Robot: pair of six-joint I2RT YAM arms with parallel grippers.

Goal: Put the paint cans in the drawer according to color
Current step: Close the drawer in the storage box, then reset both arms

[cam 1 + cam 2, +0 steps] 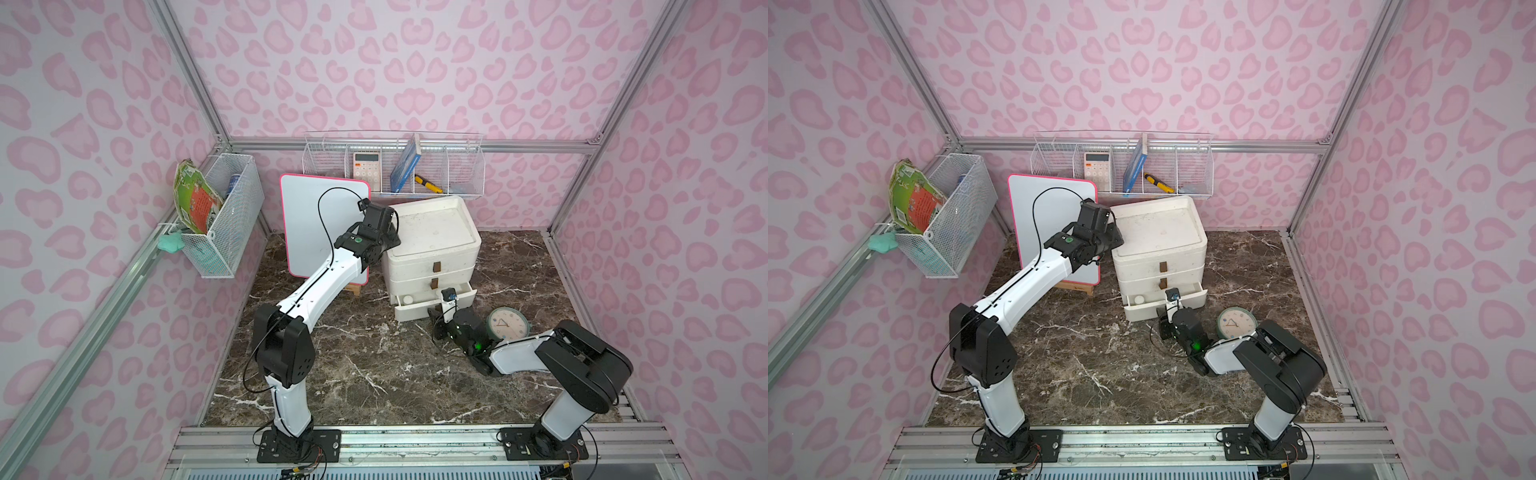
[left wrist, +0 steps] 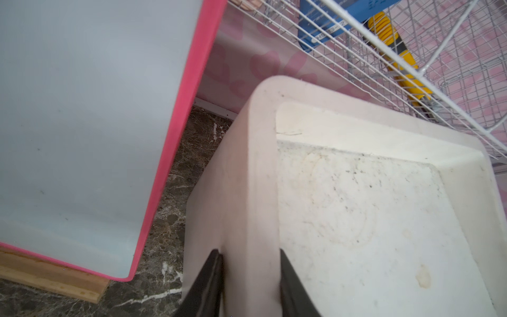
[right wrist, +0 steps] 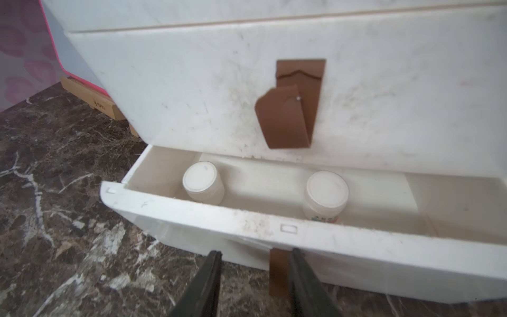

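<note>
Two white-lidded paint cans are in the bottom drawer (image 3: 247,222), lids up and well apart. The end can (image 3: 199,179) is near the side wall closest to the whiteboard (image 1: 316,216). The mid can (image 3: 327,189) is about halfway along, just behind the front panel. In both top views only the end can shows.

The drawer is partly pulled out of the white drawer unit (image 1: 432,232), and the two drawers above it are closed. The middle drawer's brown tab (image 3: 285,118) hangs folded over.

My right hand (image 3: 255,254) is low at the drawer front, fingers spread either side of the brown pull tab (image 3: 278,271). There's a clear gap on one side, so it isn't pinching.

My left hand (image 2: 250,251) is up on the unit's top corner on the whiteboard side, fingers pressed on the raised rim, one inside the tray top and one outside.

A mint-green clock (image 1: 506,324) lies face-up on the marble worktop (image 1: 353,365) beside my right arm. On the back wall a wire rack (image 1: 465,166) holds a calculator (image 1: 367,165) and a yellow utility knife (image 1: 428,185).
</note>
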